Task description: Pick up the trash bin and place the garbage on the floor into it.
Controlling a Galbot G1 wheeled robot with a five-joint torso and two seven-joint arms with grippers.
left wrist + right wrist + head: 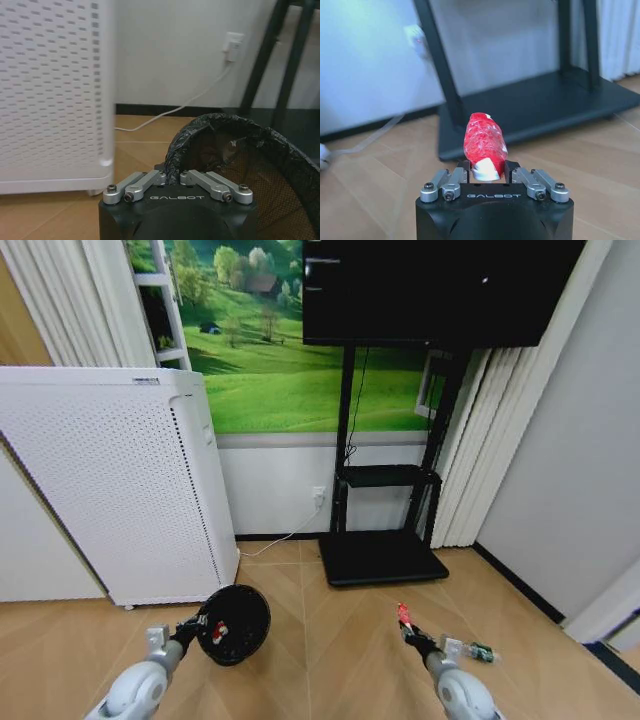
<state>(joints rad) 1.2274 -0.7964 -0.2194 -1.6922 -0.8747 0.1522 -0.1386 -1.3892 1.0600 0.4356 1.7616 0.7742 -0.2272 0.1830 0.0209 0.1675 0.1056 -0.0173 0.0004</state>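
Holding the trash bin (234, 624) by its rim, the left gripper (193, 631) is clamped on the black bag liner and keeps the bin tipped, its mouth facing up toward the head camera, in front of the big white appliance (110, 490). Inside the bin lies a small white-and-red piece (218, 631). The right gripper (407, 629) pinches a crumpled red-and-white wrapper (403, 616) and holds it up above the floor (330, 640), well apart from the bin. A clear bottle with a green label (481, 652) lies on the floor just beside the right arm. A black TV stand (383, 555) sits by the wall.
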